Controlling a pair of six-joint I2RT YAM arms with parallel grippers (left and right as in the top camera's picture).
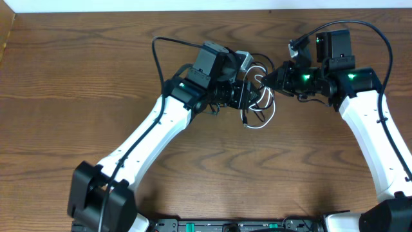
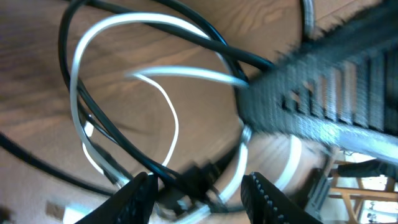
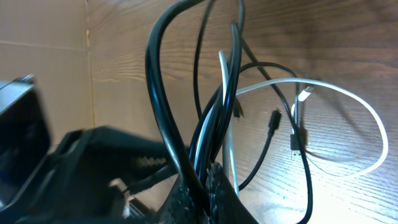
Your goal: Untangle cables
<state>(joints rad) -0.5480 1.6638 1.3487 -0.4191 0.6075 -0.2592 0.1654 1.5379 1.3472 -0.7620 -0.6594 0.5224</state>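
The cables (image 1: pixel 257 103) were strung between the arms, pinched by the right gripper (image 3: pixel 204 180), while strands ran between the left gripper's (image 2: pixel 198 194) spread fingers.

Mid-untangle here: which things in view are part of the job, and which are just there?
Job:
- black cable
- white cable
- right gripper, shut on a bundle of both cables
- left gripper, open around the tangle

Just there:
- wooden table
- thicker black wires fixed to the arms

A black cable (image 3: pixel 163 106) and a white cable (image 3: pixel 348 99) are held up above the brown wood-grain table (image 1: pixel 77 84).
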